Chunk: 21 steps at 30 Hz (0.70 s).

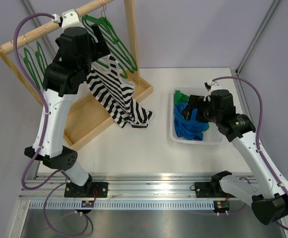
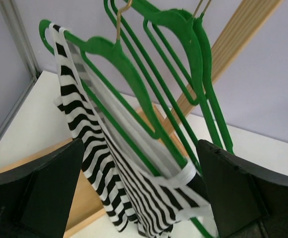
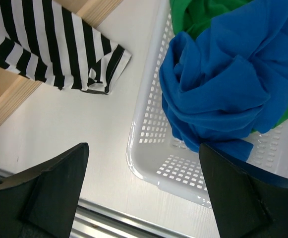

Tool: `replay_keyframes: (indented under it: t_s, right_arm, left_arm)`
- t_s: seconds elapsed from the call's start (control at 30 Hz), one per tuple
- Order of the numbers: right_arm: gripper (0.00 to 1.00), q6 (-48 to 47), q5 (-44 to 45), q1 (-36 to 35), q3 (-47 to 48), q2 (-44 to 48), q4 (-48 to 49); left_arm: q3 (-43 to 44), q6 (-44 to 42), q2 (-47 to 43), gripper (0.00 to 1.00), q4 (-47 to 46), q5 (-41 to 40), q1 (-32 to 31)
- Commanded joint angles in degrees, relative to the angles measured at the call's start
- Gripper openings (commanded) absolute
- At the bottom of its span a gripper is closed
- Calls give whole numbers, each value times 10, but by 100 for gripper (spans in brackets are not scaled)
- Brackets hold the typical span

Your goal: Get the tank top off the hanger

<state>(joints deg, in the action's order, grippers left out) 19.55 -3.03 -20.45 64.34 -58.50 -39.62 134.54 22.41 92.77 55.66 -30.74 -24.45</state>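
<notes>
The top external camera sits high above and behind the arm bases. From well back it looks down and forward over the whole tabletop (image 1: 158, 148), near edge to far edge. The left wrist camera is close in at the far left corner, facing across past the left gripper (image 2: 140, 144) at the hangers (image 2: 119, 54) and the tank top (image 2: 84, 134). The right wrist camera looks steeply down from close by, past the right gripper (image 3: 144, 148), onto the basket (image 3: 153, 144) near the right edge. All three views share the tank top. The top external and right wrist views also share the basket.
</notes>
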Motion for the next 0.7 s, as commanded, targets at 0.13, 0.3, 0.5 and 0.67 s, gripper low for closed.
replay_keyframes:
  t_s: [0.13,0.3,0.5,0.67]
  right_arm:
    - [99,8,-67,3,-25,21,38]
    - [99,1,-81,3,-26,23,31]
    - [99,-2,-83,3,-21,27,26]
    - [99,0,-92,3,-18,24,31]
  left_arm:
    - [52,-18,64,93,-60,-70,-1]
    - [47,-47,78,79,-67,-126,-1]
    - [46,-68,82,46,-64,-159,6]
    - [26,-65,74,45,-60,-147,16]
